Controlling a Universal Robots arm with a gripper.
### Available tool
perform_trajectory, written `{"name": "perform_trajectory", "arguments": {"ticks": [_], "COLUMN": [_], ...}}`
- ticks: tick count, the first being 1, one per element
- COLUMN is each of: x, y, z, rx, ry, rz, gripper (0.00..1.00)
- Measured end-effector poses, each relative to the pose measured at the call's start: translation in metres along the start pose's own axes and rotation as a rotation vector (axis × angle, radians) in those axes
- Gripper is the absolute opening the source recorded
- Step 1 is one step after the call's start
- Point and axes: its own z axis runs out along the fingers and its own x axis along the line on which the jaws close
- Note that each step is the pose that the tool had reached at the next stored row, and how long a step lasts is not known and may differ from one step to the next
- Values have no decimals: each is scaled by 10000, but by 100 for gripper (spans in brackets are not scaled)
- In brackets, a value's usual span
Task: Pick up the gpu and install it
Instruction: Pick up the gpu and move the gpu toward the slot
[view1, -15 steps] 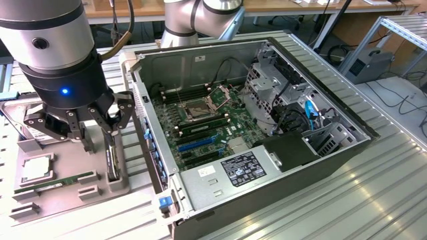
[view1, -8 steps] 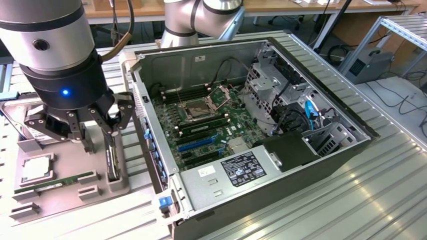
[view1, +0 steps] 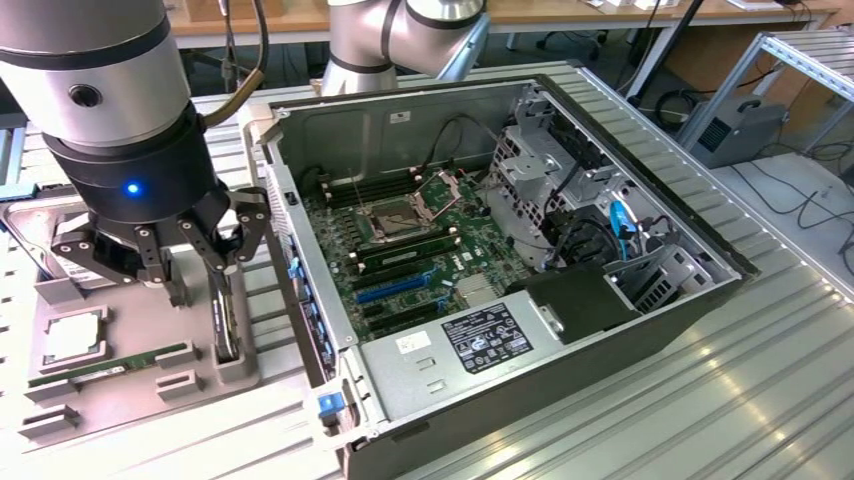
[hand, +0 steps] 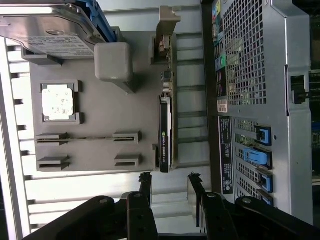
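1. Ribbed aluminium table: runs out of the exterior view on all sides but the far one.
2. Computer case: dark sheet-metal tower lying on its side, side panel off. Inside are a green motherboard with an open CPU socket, a silver power supply with a black label, and drive cages with cables. The wrist view shows its perforated rear panel with blue slot latches, cut off at the edge.
3. Robot arm: grey and black, upper part out of frame; it hides part of the fixture behind it.
4. Grey plastic fixture tray, beside the case, holds four parts in moulded seats.
5. Hard drive: silver, white label, partly cut off.
6. The gpu: thin dark card standing on edge in the slot on the tray's case side, metal bracket at one end. In the exterior view the gpu shows edge-on, its upper part hidden by a finger.
7. CPU: square, silver.
8. RAM stick: seen edge-on in the wrist view, plain to see in the exterior view.
9. Gripper: black fingers part open, grasping nothing, in line with the card but apart from it.
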Motion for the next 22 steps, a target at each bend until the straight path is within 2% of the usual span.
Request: {"name": "perform_trajectory", "arguments": {"ticks": [22], "x": [2], "y": [0], "z": [67], "rx": [34], "ry": [-2], "rz": [-1], "gripper": [42]}}
